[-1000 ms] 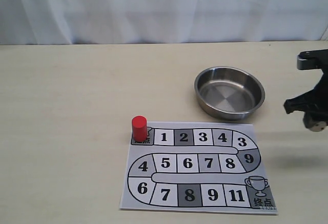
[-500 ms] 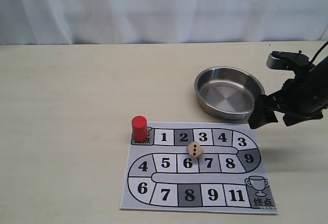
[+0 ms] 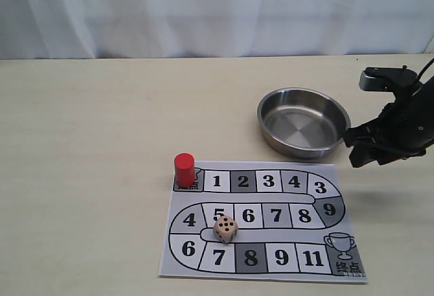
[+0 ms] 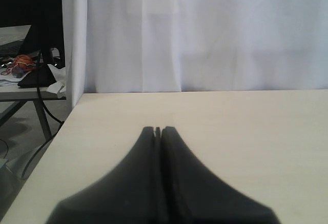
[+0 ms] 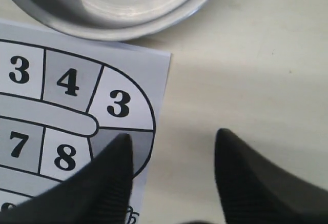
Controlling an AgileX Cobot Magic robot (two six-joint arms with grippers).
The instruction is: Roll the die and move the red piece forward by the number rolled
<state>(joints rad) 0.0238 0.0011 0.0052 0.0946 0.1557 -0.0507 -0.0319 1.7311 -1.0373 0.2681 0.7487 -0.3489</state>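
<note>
The die [image 3: 225, 229] is lying on the board [image 3: 281, 258], nearer than the red piece [image 3: 184, 169] (upright). The right gripper [image 5: 171, 142] is hovering spread, the left gripper [image 4: 158, 130] pressed together.

On the board [image 3: 271, 233], die [image 3: 225, 229] near front, red piece [image 3: 184, 168] far-left; bowl [image 3: 303, 152] behind.

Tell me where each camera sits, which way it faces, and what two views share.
Exterior view: raised, facing the curtain across the table; board, die, red piece, bowl, right arm.
Left wrist view: low, looking along the table to the curtain; shut fingers.
Right wrist view: looking down on board and bowl rim; open fingers.
Exterior and right wrist share board and bowl.
</note>
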